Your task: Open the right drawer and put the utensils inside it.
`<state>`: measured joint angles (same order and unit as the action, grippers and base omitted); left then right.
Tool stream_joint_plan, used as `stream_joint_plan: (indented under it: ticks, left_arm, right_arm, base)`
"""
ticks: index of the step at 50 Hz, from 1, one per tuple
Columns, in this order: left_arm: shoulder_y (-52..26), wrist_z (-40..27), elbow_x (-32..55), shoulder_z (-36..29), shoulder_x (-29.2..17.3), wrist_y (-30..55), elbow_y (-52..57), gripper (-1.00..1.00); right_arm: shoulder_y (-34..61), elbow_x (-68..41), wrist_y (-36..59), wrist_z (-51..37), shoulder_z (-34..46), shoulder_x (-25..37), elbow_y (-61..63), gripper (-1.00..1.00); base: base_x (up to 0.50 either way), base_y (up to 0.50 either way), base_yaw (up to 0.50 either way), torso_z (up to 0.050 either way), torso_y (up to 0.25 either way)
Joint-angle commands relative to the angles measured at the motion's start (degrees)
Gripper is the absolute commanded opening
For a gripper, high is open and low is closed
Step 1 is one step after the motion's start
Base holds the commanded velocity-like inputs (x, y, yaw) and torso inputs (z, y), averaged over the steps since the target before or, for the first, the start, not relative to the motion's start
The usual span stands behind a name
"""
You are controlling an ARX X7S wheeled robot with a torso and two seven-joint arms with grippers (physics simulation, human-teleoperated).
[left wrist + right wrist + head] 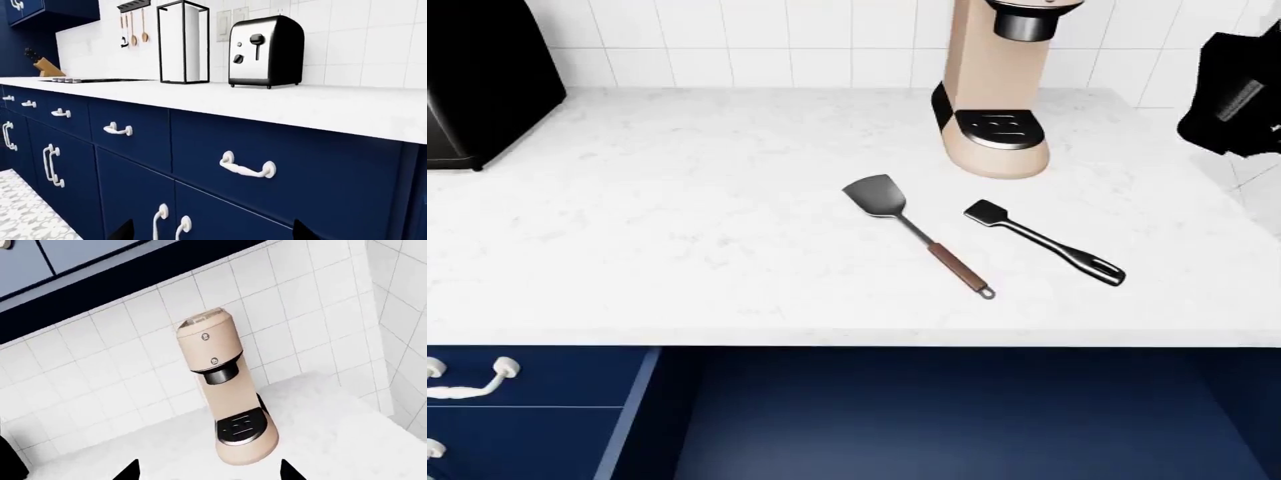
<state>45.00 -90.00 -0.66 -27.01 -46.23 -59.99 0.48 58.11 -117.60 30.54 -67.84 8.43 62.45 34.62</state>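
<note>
The right drawer [961,430] stands pulled out below the counter edge, and its navy inside holds nothing that I can see. On the white counter lie the utensils. One is a grey spatula with a reddish-brown handle [914,232]. The other is a slim black spatula [1044,243] to its right. My right gripper [208,474] is open and empty, up in the air facing the coffee machine. The right arm [1234,90] shows black at the head view's right edge. My left gripper [213,235] is open and empty, low in front of the navy fronts.
A beige coffee machine [998,85] stands just behind the utensils. A black toaster [481,80] sits at the counter's far left. Left of the open drawer is a shut drawer with a white handle [467,380]. The counter ends at the right, near a tiled wall.
</note>
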Motion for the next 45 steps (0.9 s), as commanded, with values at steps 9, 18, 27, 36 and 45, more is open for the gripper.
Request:
stream_joint_plan:
  ticks: [9,18,27,36,45]
  left_arm:
    - [0.00,0.00,-1.00,1.05,0.48,0.00,0.35,1.00]
    - [0.00,0.00,-0.78,1.06,0.65,0.00,0.21,1.00]
    - [0.00,0.00,0.10,6.71,5.33,0.00,-1.31,1.00]
    - [0.00,8.60,13.79,23.06,21.16,8.59,-6.49,1.00]
    - [-34.38,85.95,24.52,100.41,44.54,72.40,28.45,1.00]
  right_arm:
    - [32.79,2.75,13.92,-5.88,15.51,-5.58,-10.65,1.00]
    - [30.72,2.83,12.58,-6.29,15.06,-5.05,-8.73,1.00]
    - [28.46,3.33,12.19,-5.86,14.84,-3.76,-7.05,1.00]
    - [25.90,4.62,10.47,-4.31,13.68,-2.98,-6.75,1.00]
    - [26.15,5.05,10.93,-3.98,14.27,-3.41,-7.26,1.00]
  base:
    - [0.17,0.00,0.00,0.000,0.000]
    - [0.50,0.00,0.00,0.000,0.000]
    - [0.22,0.00,0.00,0.000,0.002]
    - [0.00,0.00,0.00,0.000,0.000]
    - [0.00,0.00,0.00,0.000,0.000]
